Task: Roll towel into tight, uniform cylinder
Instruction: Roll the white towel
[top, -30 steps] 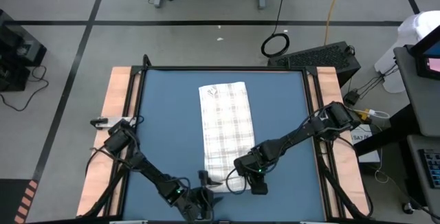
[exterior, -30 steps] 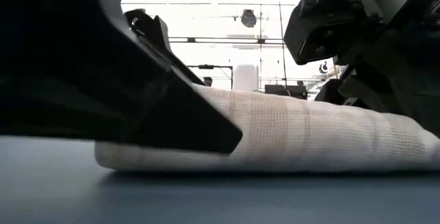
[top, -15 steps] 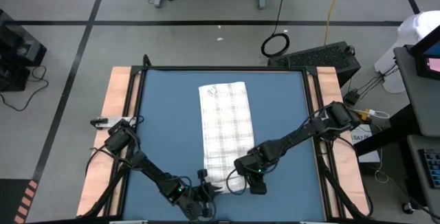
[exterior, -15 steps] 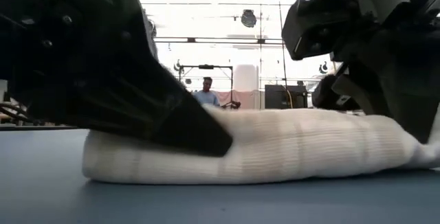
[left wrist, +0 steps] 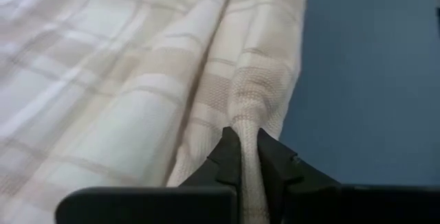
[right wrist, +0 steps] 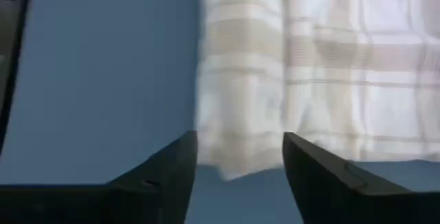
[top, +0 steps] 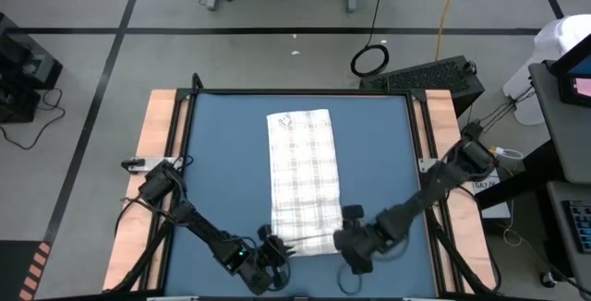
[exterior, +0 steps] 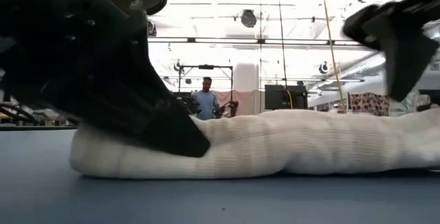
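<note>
At the bottom of the high view, the left gripper point(top: 274, 248) pinches the rolled near edge of the towel point(top: 304, 176). The right gripper point(top: 352, 212), bottom right of centre, stands open, seemingly just clear of the cloth. The towel stretches up the middle of the blue mat point(top: 222, 153).

The left arm reaches in from the left edge toward the near middle, lying low and stretched out. Its gripper point(top: 272, 250) sits at the near left corner of the towel point(top: 303, 176), fingers point(left wrist: 237, 157) pinched together on a fold of the cloth. The right arm comes from the right edge, bent at the elbow, and angles down toward the near side. Its gripper point(top: 349, 236) hangs just off the towel's near right corner, fingers point(right wrist: 309, 165) spread apart with nothing between them, clear of the cloth.
</note>
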`<state>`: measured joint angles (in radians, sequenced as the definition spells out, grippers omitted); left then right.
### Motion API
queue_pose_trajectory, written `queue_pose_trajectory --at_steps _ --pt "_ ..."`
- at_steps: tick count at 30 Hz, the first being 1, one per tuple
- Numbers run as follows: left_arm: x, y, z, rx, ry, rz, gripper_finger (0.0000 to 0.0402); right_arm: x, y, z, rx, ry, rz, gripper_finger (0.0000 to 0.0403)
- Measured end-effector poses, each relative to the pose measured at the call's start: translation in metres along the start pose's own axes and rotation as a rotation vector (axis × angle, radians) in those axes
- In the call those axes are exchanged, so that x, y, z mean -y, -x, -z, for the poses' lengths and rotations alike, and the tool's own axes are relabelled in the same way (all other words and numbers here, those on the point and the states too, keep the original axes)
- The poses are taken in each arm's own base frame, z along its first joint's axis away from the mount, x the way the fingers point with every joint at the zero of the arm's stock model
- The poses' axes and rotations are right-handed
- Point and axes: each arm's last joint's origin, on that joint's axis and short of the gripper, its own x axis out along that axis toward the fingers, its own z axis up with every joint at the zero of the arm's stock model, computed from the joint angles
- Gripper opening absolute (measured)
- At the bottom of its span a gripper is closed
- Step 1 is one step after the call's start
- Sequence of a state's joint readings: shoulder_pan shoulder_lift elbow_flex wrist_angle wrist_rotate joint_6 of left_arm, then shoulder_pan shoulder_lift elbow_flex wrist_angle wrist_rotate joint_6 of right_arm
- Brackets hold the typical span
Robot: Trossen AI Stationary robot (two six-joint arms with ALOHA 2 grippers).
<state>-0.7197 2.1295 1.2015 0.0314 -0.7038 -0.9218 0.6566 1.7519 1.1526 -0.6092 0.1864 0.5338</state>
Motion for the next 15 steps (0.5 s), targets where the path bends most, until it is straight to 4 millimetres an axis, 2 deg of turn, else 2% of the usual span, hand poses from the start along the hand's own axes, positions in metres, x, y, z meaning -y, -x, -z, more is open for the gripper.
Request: queue_pose_trajectory --at_steps 4,8,11,15 --pt "-0.006 -0.001 -0.007 -0.065 0.063 0.001 0.0022 -0.025 -0.002 0.015 0.067 0.059 0.088 0.0238" --pt "-0.010 -0.005 -0.012 -0.107 0.097 0.009 0.0023 -0.037 -0.016 0.023 0.123 0.105 0.183 0.0267" --pt "-0.013 -0.009 -0.016 -0.133 0.109 0.018 0.0024 -0.042 -0.033 0.022 0.150 0.123 0.193 0.0279" --pt "-0.015 -0.012 -0.018 -0.158 0.118 0.027 0.0024 -0.037 -0.049 0.020 0.151 0.121 0.237 0.0280"
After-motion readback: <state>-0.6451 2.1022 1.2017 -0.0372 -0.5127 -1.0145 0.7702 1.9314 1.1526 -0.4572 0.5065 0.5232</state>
